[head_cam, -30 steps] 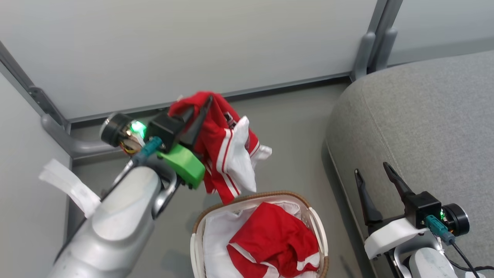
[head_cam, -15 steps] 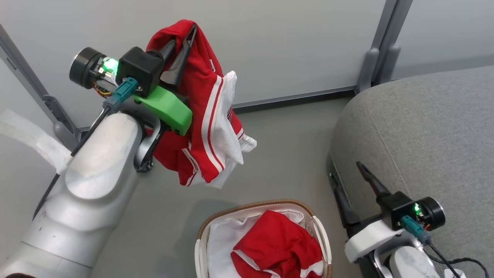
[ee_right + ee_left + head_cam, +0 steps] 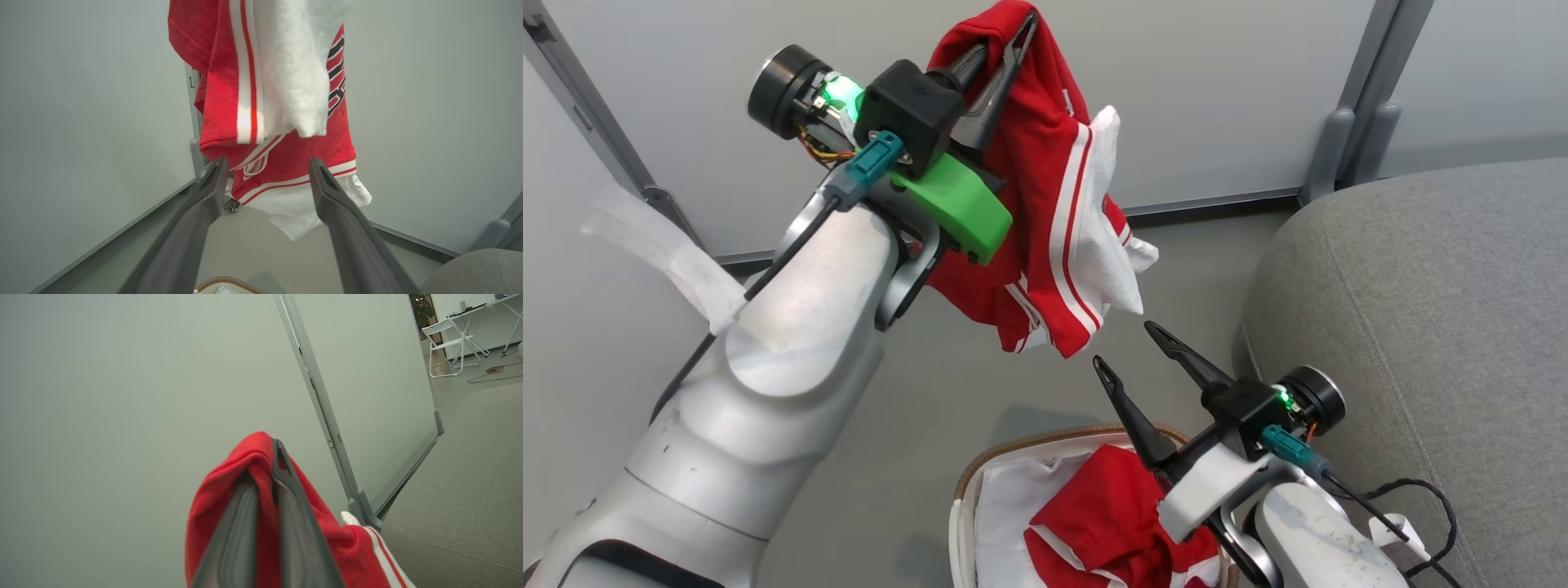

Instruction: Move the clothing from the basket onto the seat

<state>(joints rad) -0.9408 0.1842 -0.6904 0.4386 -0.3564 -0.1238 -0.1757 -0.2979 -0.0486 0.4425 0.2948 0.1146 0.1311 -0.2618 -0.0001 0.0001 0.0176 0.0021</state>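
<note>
High at the upper middle of the head view, my left gripper [image 3: 1005, 45] is shut on a red garment [image 3: 1054, 204] with white stripes and a white panel, which hangs well above the floor. The left wrist view has both fingers pinched on that red cloth [image 3: 261, 465]. The dark block lettering of the hanging garment [image 3: 286, 122] is plain in the right wrist view. My right gripper [image 3: 1127, 347] stands open just below the garment's hem, over the basket [image 3: 968, 498]. A second red garment [image 3: 1094, 523] lies in the basket on the white liner. The grey sofa [image 3: 1421, 310] fills the right side.
Pale partition panels on grey posts [image 3: 1356, 122] stand behind, with a caster foot [image 3: 231, 206] on the grey floor. A strip of white tape [image 3: 662, 245] sticks out at the left. A black cable [image 3: 1421, 506] trails over the sofa. A white folding chair [image 3: 453, 339] stands far off.
My left gripper has lifted the garment higher. My right gripper has swung from the sofa's edge to over the basket, under the garment. The camera has also shifted.
</note>
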